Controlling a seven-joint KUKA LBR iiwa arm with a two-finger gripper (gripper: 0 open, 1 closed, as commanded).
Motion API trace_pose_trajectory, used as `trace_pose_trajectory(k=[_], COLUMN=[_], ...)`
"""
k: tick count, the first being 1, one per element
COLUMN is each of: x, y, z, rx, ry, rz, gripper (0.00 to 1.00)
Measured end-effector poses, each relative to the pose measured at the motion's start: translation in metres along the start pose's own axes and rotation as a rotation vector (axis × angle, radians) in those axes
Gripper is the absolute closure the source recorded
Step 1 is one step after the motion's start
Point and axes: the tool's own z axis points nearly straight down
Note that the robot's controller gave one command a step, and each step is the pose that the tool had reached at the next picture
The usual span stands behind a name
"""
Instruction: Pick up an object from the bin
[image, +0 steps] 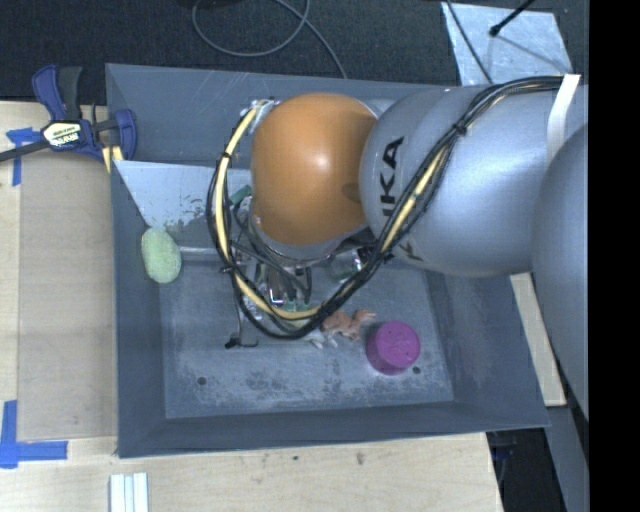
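Grey bin: one green lump, one purple disc, one orange scrap.

From my remote station I record the surroundings as follows. A pale tan tabletop carries the grey metal bin and shows along the left side and the lower edge of the camera view. Its surface is flat, plain and evenly lit. A small white ribbed piece lies on it at the lower left. Beyond the tabletop's far edge, a dark, matt floor runs across the top of the view. A thin grey cable loops over that floor. At the upper right a pale bluish sheet lies on the floor, with a thin dark rod crossing it at a slant. I cannot identify the rod further.
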Motion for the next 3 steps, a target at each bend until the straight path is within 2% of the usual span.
trace_pose_trajectory(k=[1,2,3], x=[-0.002,-0.042,-0.084], y=[-0.001,-0.034,-0.049], z=[-0.005,0.066,0.14], rx=[-0.003,-0.004,-0.002], ry=[-0.008,-0.013,-0.006], rz=[0.004,0.045,0.116], gripper=[0.0,0.0,0.0])
